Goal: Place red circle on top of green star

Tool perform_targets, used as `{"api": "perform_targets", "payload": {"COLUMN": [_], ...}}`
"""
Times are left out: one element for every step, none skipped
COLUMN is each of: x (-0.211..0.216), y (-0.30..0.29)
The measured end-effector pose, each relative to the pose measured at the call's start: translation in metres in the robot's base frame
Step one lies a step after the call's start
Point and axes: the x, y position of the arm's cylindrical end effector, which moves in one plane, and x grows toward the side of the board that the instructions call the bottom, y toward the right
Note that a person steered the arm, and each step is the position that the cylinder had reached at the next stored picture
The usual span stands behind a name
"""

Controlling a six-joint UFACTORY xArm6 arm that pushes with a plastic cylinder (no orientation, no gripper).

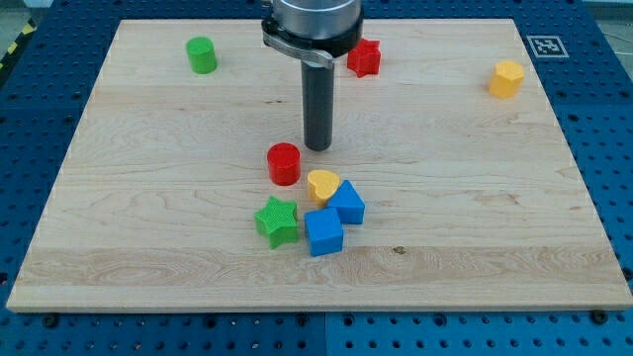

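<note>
Wooden board point(148, 227), mid-task: my tip point(317, 147) stands just up-right of the red circle point(284, 163), apart from it.
Bare rod, holding nothing; next I judge a push down-left toward the green star point(277, 221).

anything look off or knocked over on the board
Nothing stands out. Every block sits flat on the wooden board; my tip is just up-right of the red circle block, which lies above the green star block.

Place: a robotics lab bench.
Evidence: my wooden board point(148, 267) sits on a blue perforated table point(608, 119), with a fiducial marker point(543, 45) at one corner.
</note>
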Motion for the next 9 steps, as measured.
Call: {"api": "perform_targets", "payload": {"x": [0.003, 0.003, 0.018, 0.035, 0.029, 0.011, 0.011, 0.030, 0.055], "y": [-0.005, -0.013, -0.017, -0.023, -0.023, -0.033, -0.067, -0.079, -0.075]}}
